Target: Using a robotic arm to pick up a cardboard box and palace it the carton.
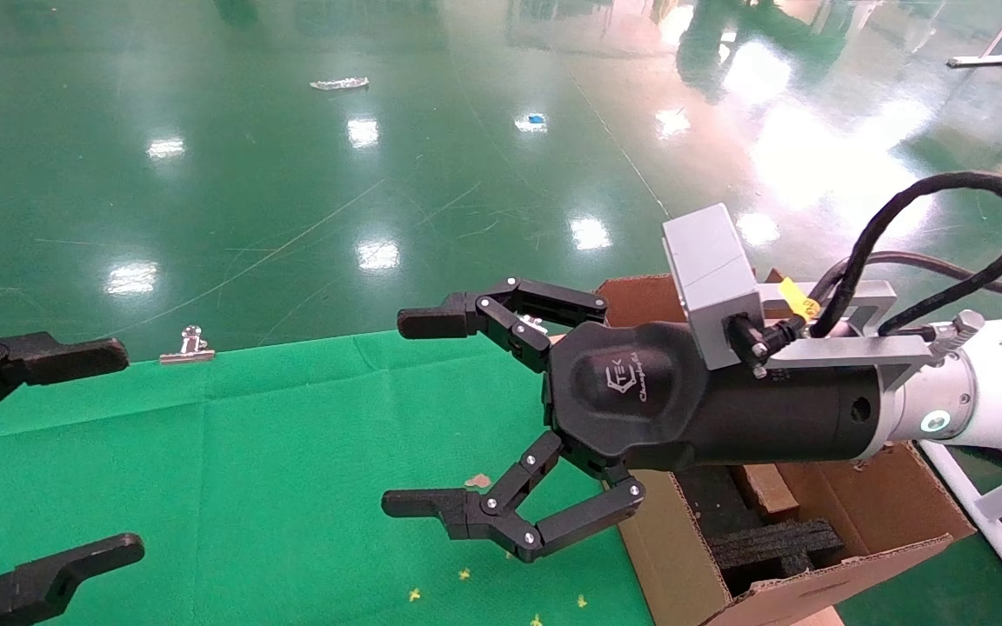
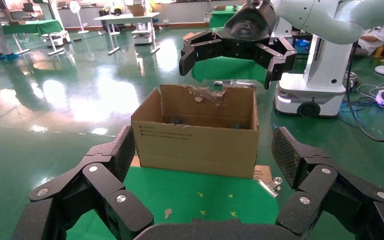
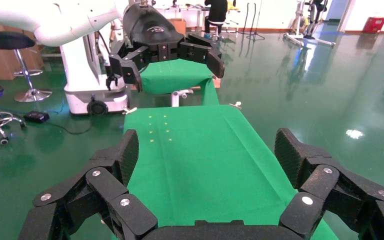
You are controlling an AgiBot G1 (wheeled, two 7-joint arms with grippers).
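Step in hand: we judged the task to be at its tail end, the placing apparently done, with nothing left on the counter (image 1: 205, 487) to fetch.
Right gripper (image 1: 414, 413): it hung over the green counter, just beside the carton's (image 1: 675, 556) near wall, pointing away from the carton towards the robot's left.
Right jaws: spread wide, with nothing between them.
Right arm (image 1: 988, 382): it reached in from the right, its wrist passing over the open carton.
Box (image 1: 766, 489): a narrow brown oblong lay inside the carton, beside the black foam (image 1: 775, 543). We took it for the box, though the wrist hid part of it and we could not see its hole.
Carton: it stood at the counter's right end, flaps up, one torn along the top.
Left gripper (image 1: 114, 450): parked at the counter's left edge, well apart from the carton, its jaws also wide and holding nothing.
Clip (image 1: 188, 345): a metal binder clip sat at the counter's far edge, clear of both grippers.
Next move: if the oblong was indeed the box, we thought the right arm needed only to lift clear of the flaps and draw back. If it was not, the box had first to be found, for no view showed it elsewhere with certainty.
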